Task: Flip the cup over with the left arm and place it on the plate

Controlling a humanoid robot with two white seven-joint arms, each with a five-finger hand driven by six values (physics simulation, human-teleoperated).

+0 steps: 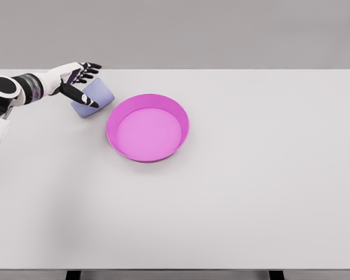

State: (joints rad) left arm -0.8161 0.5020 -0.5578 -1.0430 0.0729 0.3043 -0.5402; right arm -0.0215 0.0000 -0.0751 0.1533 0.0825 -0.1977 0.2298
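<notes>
Head view. The left hand [76, 81], reaching in from the left edge, holds its dark-tipped fingers [84, 100] open beside the pale lavender-blue cylindrical cup [94, 97], not yet closed around it. The cup sits tilted at the far left of the white counter [251, 192]. The shallow magenta round plate [148, 127] lies just beside the cup, to its right, slightly apart from it. Nothing stands between cup and plate.
</notes>
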